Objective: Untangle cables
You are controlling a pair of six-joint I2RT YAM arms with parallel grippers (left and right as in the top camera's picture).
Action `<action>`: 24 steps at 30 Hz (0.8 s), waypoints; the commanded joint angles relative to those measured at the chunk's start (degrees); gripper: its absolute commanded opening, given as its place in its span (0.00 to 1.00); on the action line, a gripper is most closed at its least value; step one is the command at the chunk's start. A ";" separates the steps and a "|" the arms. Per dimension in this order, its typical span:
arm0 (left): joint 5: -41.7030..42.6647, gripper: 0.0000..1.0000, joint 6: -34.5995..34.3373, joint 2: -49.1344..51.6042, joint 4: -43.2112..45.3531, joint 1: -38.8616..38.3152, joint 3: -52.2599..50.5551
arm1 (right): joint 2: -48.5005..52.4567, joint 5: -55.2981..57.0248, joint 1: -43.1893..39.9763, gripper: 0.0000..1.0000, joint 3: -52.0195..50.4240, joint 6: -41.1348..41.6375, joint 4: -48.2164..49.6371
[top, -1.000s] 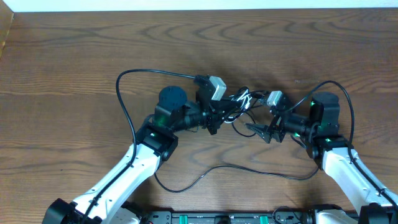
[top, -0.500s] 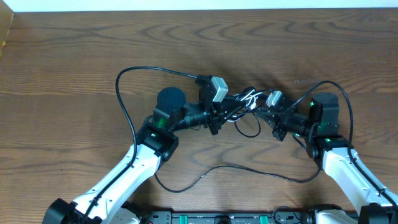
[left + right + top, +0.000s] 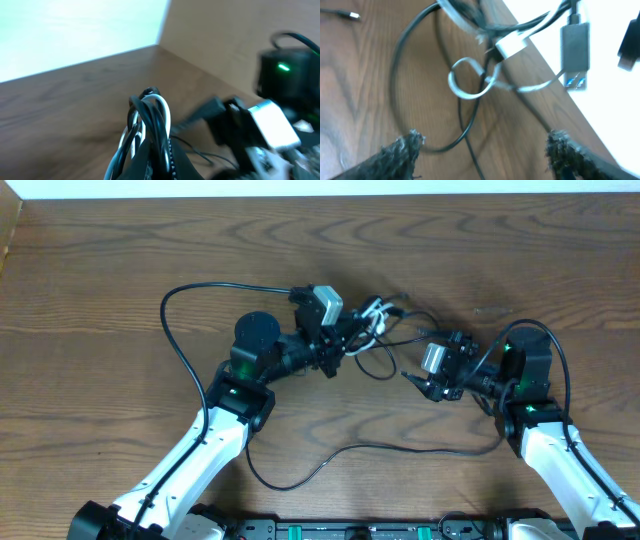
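centrally, left end effector (image 3: 348,338) clamping cables (image 3: 378,315), right end effector (image 3: 415,384) open nearby, wooden table (image 3: 100,280) beneath

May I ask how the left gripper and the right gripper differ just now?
The left gripper is shut on the cables; the right gripper is open and holds nothing. The left gripper reaches rightward in the overhead view; the right gripper reaches leftward. Both point toward the cables.

Wood-grain table (image 3: 100,280), slack black cables (image 3: 394,75) apparently lying on it
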 commanded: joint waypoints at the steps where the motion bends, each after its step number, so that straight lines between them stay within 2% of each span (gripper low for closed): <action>1: 13.97 0.07 0.96 -0.20 0.70 -0.09 1.01 | -0.57 2.45 0.28 0.85 0.00 -4.66 2.49; 4: 18.93 0.07 0.96 -0.20 0.70 -0.37 1.01 | -0.55 5.16 0.28 0.85 0.00 -4.66 2.99; 8: 19.34 0.08 0.98 -0.20 2.01 -2.03 1.01 | -0.24 5.49 0.28 0.71 0.00 -4.63 2.01; 10: 19.23 0.07 1.01 -0.20 4.81 -2.56 1.01 | -0.24 5.42 0.28 0.40 0.00 -4.66 0.15; 11: 17.70 0.07 1.01 -0.20 5.49 -2.54 1.01 | -0.24 5.25 0.28 0.01 0.00 -4.66 -1.33; 16: 2.45 0.08 1.01 -0.20 2.78 -1.60 1.01 | -0.26 5.95 -0.07 0.01 0.00 -5.33 -9.88; 20: -12.81 0.07 0.98 -0.20 -5.42 0.48 1.01 | -0.26 10.32 -0.74 0.01 0.00 -5.31 -11.17; 21: -20.04 0.07 0.98 -0.20 -10.12 1.27 1.01 | -0.26 14.12 -1.14 0.01 0.00 -5.29 -11.17; 24: -32.13 0.07 0.98 -0.20 -19.32 3.04 1.01 | -0.26 23.89 -2.29 0.01 0.00 -3.65 -11.10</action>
